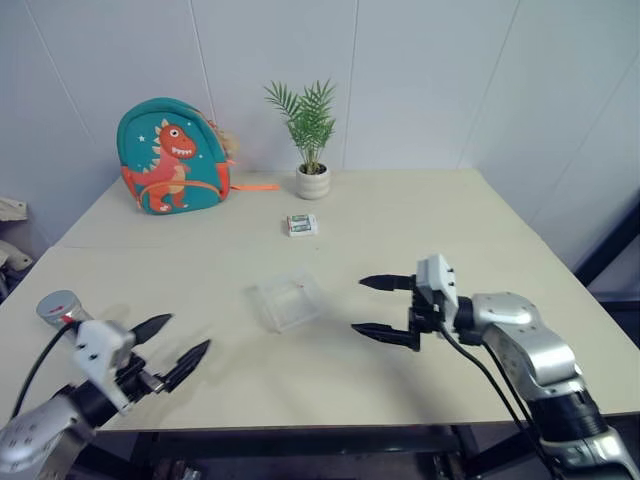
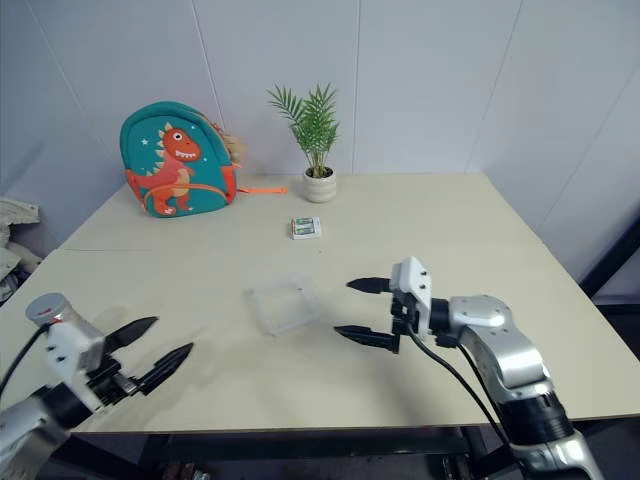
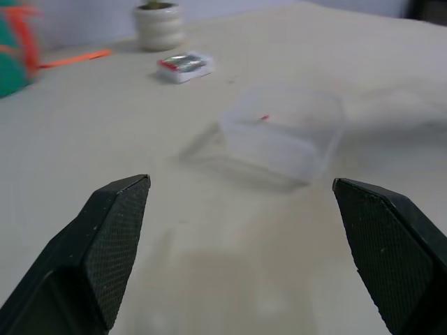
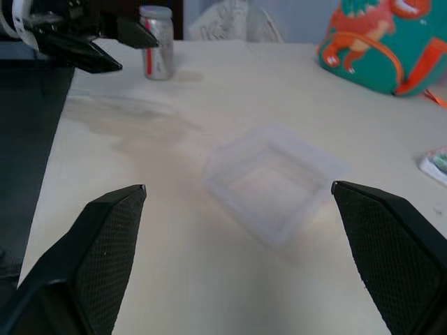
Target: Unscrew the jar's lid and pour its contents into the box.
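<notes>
In the left eye view, the box (image 1: 287, 301) was seen near the middle of the pale worktop (image 1: 420, 215), lying apart from both arms. The jar (image 1: 60, 309), with its lid (image 1: 58, 300) on, was seen standing upright near the worktop's left edge, just behind the left gripper (image 1: 178, 347). That gripper's jaws were spread wide and nothing was held between them. The right gripper (image 1: 383, 308) was seen to the right of the box, pointed toward it, its jaws likewise released and empty. A dinosaur backpack (image 1: 172, 156), a potted plant (image 1: 310, 133) and a small white-and-green pack (image 1: 302, 225) were placed toward the far side of the worktop.

In the right eye view, the same layout was shown.

In the left wrist view, the box was seen ahead between the two parted black fingers (image 3: 112, 241), well clear of them, with a small red speck (image 3: 264, 117) on it. The pack and the plant's white pot (image 3: 159, 24) were seen beyond.

In the right wrist view, the box was seen ahead of the open fingers (image 4: 106, 251), untouched. Beyond it the jar was seen upright, its red stripe visible, close beside the left gripper's dark fingertips. The contents could not be made out.
</notes>
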